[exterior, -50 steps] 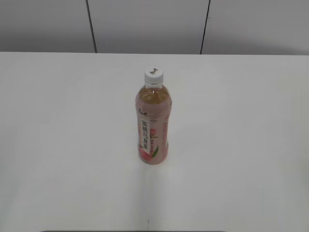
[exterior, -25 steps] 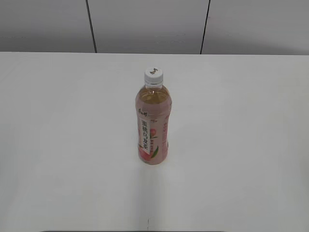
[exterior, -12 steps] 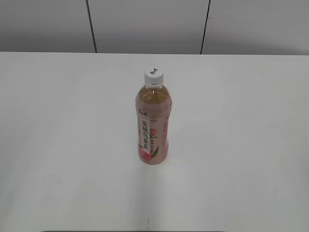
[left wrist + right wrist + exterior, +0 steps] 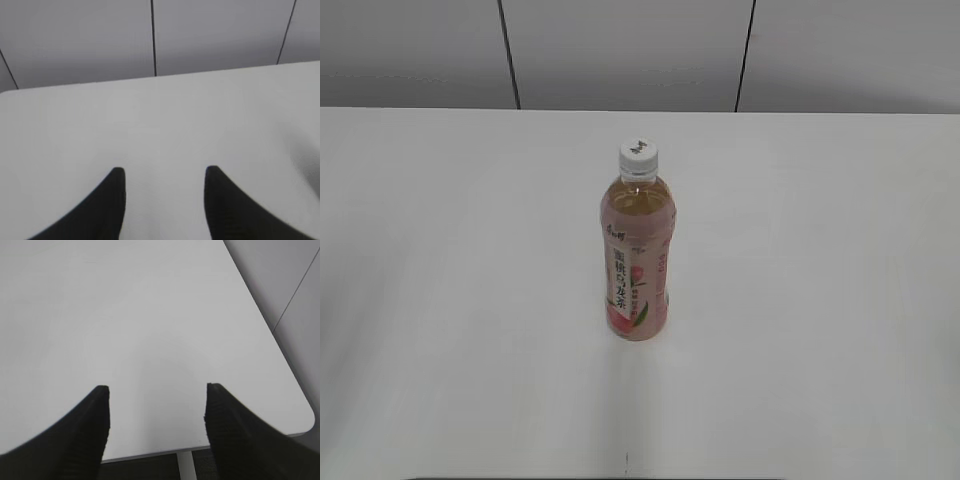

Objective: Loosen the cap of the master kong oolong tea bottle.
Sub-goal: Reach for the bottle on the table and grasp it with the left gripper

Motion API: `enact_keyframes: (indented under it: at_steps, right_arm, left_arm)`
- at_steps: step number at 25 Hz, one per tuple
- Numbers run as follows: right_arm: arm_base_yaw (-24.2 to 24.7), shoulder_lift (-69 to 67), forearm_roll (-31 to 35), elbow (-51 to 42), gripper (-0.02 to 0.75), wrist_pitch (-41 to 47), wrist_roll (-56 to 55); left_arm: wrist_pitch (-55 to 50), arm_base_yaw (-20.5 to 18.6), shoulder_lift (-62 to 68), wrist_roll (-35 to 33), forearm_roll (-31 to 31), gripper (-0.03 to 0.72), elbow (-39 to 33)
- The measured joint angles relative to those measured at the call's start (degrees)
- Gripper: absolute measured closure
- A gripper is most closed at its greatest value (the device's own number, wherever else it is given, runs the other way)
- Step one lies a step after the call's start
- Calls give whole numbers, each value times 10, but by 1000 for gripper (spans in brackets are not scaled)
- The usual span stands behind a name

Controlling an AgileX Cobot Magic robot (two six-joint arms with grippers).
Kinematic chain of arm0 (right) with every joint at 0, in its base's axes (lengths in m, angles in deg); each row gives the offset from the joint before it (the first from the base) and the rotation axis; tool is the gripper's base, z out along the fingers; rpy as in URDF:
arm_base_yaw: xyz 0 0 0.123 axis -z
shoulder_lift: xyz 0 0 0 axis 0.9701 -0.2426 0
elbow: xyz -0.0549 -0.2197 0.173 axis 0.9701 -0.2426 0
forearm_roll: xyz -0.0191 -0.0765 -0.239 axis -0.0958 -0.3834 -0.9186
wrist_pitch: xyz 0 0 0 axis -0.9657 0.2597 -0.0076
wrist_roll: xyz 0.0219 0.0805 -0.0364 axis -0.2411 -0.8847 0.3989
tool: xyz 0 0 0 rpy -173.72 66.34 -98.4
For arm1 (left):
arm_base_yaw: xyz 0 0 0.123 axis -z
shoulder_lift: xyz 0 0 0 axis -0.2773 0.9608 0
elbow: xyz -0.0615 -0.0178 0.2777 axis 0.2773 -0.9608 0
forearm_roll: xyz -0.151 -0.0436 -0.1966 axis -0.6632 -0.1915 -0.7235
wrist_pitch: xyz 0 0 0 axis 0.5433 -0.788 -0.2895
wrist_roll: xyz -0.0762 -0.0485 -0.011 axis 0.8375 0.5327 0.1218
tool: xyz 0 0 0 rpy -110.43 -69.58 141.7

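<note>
One master kong oolong tea bottle [image 4: 636, 262] stands upright near the middle of the white table [image 4: 450, 300] in the exterior view, alone and touched by nothing. Its white cap [image 4: 638, 157] sits on the neck, with a tiny dark mark on top. Amber tea shows through the clear shoulder just below the cap, and a pink peach-printed label with a white strip of Chinese characters wraps the body. Behind the far edge of the table runs a grey panelled wall [image 4: 620, 50] with dark vertical seams.

Neither arm appears in the exterior view. The left gripper [image 4: 163, 172] shows in the left wrist view with its two dark fingers [image 4: 112, 200] spread apart over bare tabletop, pinching nothing, and the bottle lies outside that view. The right gripper [image 4: 156, 390] shows in the right wrist view with its fingers [image 4: 95, 415] likewise spread wide and holding nothing, above the table close to a rounded corner [image 4: 305, 415]; the bottle is outside that view too.
</note>
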Motion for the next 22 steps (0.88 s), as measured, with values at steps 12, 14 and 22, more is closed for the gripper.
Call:
enact_keyframes:
  at_steps: [12, 14, 22]
  right_arm:
    - [0, 0, 0, 0, 279, 0, 0]
    - [0, 0, 0, 0, 279, 0, 0]
    - [0, 0, 0, 0, 279, 0, 0]
  left_arm:
    - [38, 69, 113, -9, -16, 358, 0]
    - [39, 81, 113, -11, -15, 358, 0]
    - [50, 89, 113, -3, 15, 358, 0]
